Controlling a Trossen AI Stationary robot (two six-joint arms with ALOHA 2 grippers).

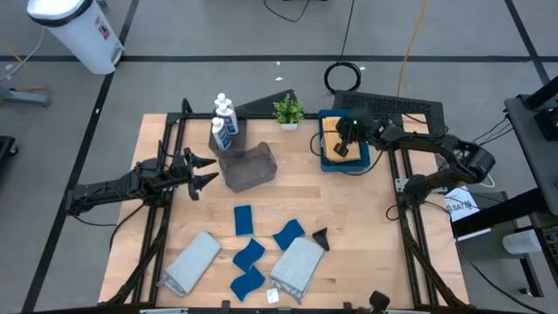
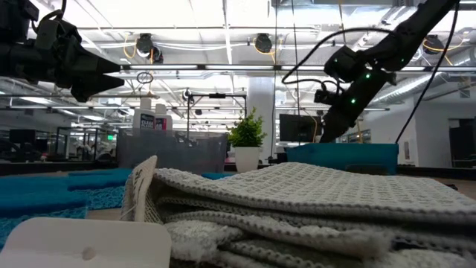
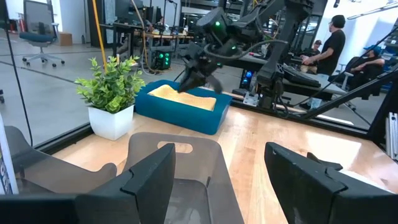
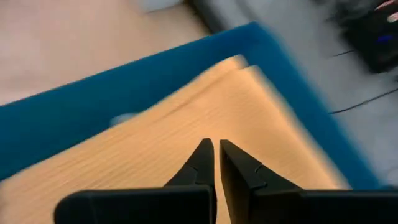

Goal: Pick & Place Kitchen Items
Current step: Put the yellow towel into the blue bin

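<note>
The right tool (image 1: 343,150) hangs over the blue tray (image 1: 329,118) at the far right of the wooden counter (image 1: 366,227), its two fingers pressed together with nothing between them; the right wrist view shows their tips (image 4: 214,155) just above the folded orange cloth (image 4: 186,143) that lies inside the tray. The left tool (image 1: 202,172) hovers over the left side of the counter with its fingers spread wide apart and empty, pointing toward a grey translucent bin (image 1: 248,166) that sits near the middle. Three small white bottles with blue labels (image 1: 224,122) stand close together just behind that bin, and a small green potted plant (image 1: 289,111) stands between them and the tray. Nearer the front edge, three wavy-edged blue sponges (image 1: 243,220) and a rectangular one lie scattered, flanked by two folded grey cloths, one at the left (image 1: 189,262) and one at the right (image 1: 296,264). In the low view the right grey cloth fills the foreground. In the left wrist view people show in the room beyond the counter.
</note>
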